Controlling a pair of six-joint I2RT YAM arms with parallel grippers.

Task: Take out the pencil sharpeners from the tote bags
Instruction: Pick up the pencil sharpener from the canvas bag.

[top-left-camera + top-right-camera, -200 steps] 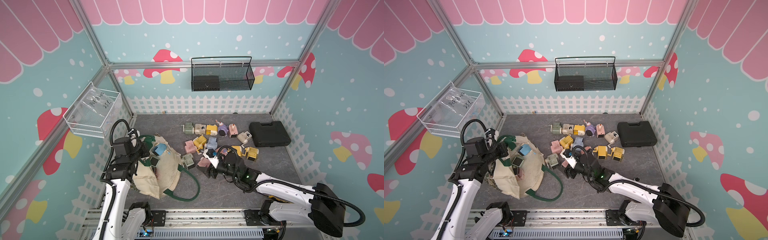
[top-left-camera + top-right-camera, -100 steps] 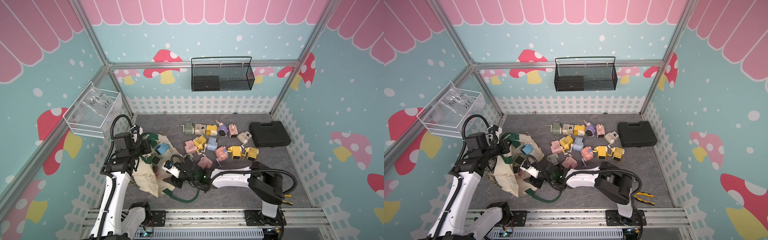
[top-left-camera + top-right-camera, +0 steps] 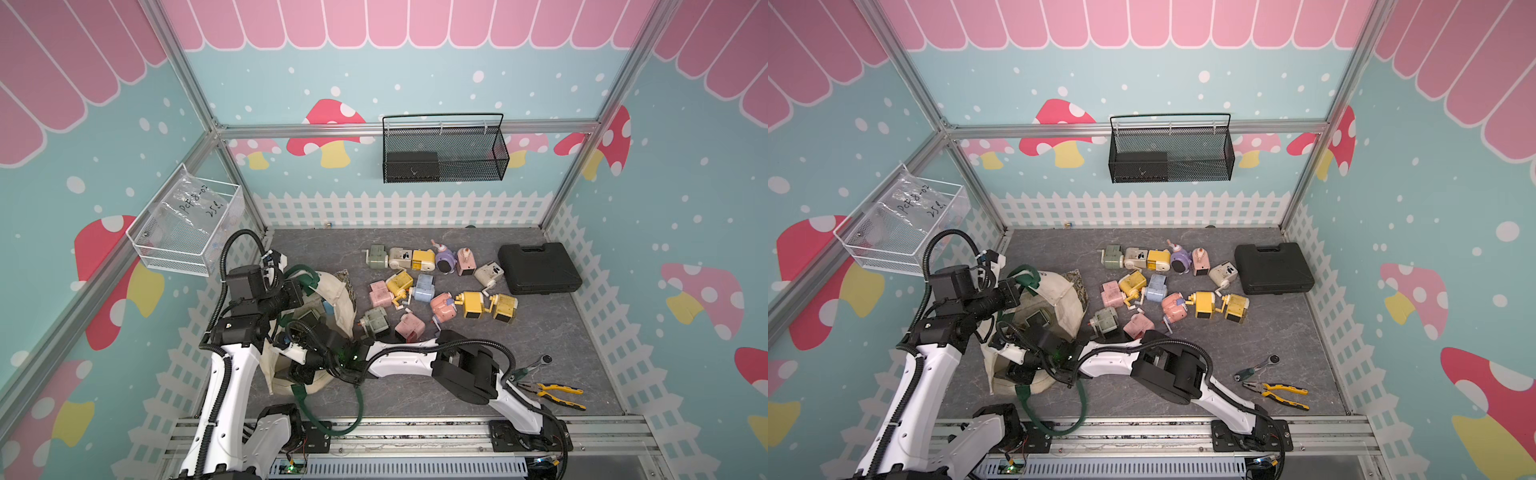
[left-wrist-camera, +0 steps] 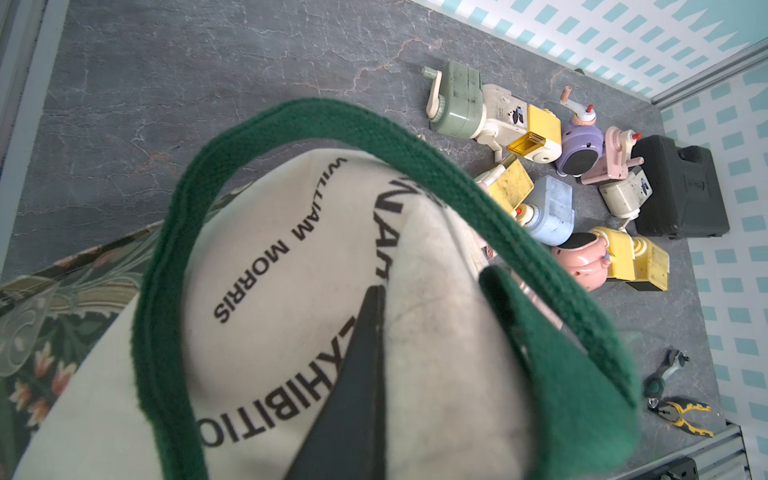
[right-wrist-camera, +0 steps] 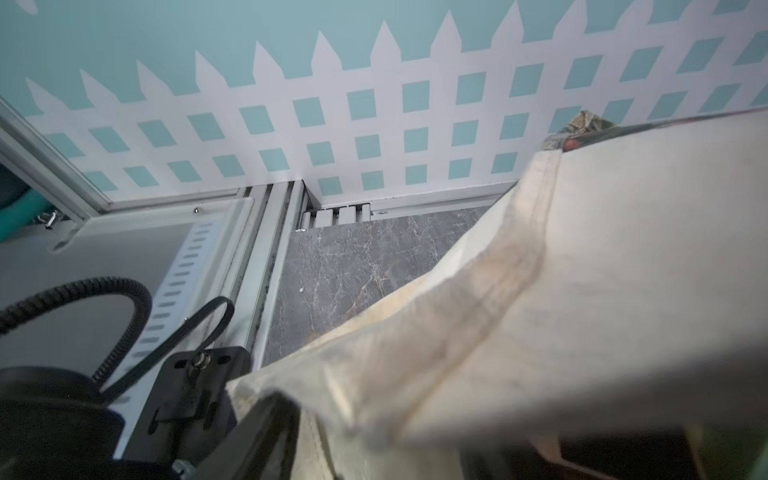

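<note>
Down at the cream canvas tote bag [image 3: 338,300] we can't tell the right gripper [image 3: 300,371] state. Left gripper [image 3: 302,291] clenches its rim; one slip could collapse it.

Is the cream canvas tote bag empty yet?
Not empty. In both top views the cream canvas tote bag gapes open, and at least one grey-green boxy sharpener sits inside its mouth; deeper contents are hidden.

My left arm [image 3: 237,374] and right arm [image 3: 403,360] wear white shells, black joint blocks, ribbed black cables [image 3: 245,231]; my left pincer [image 3: 302,291] is black.
</note>
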